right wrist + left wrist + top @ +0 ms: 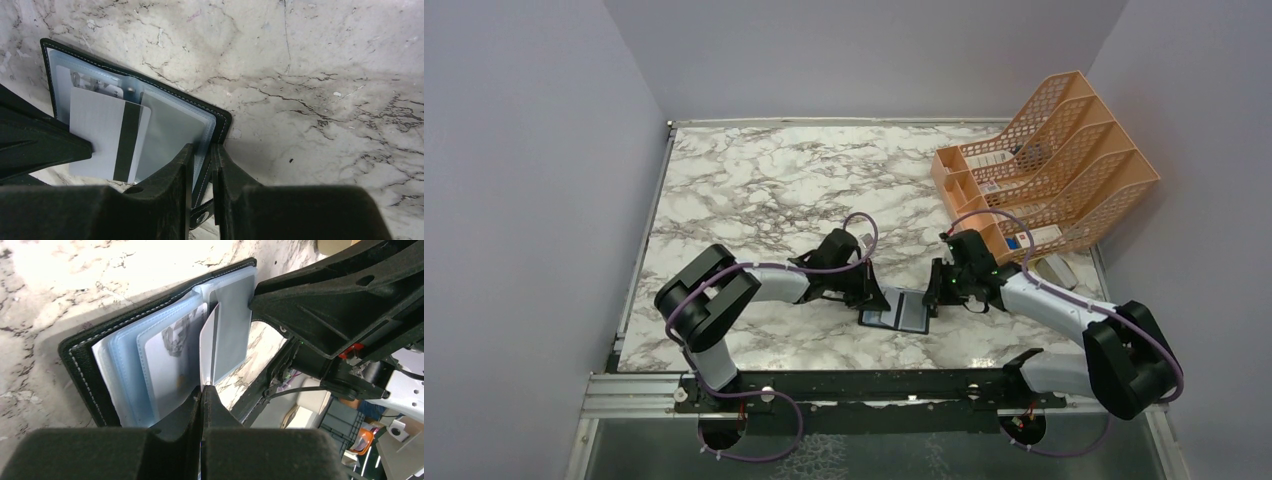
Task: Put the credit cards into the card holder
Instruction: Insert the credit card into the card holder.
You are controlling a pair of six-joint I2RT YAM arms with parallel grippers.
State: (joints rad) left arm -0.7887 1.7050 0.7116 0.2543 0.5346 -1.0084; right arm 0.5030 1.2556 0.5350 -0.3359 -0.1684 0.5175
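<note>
1. One holder point(902, 312) lies open on the desk point(754, 190), close to the front edge and between the two arms.
2. Two cards show. A whitish card point(100, 137) with a dark stripe is out in the open. A printed card point(172, 340) sits behind a clear sleeve on the page away from the right arm.
3. The left fingers point(207, 399) are pinched tight on one edge of the striped card, which the left wrist view shows edge-on above the holder's fold.
4. The right fingers point(184, 167) are narrow and clamped on the edge of the holder's cover, just beside the snap tab point(201, 217).
5. The striped card overlaps the sleeves, and part of it reaches past the holder's rim. I cannot tell whether its far edge is inside a sleeve.
6. One orange rack point(1064, 150) stands at the far right corner with boxes in its slots, well apart from the holder.
7. Bare marble lies beyond the holder and to its left. The two sets of fingers crowd it from either side, and walls bound the desk on its left, far and right sides.
</note>
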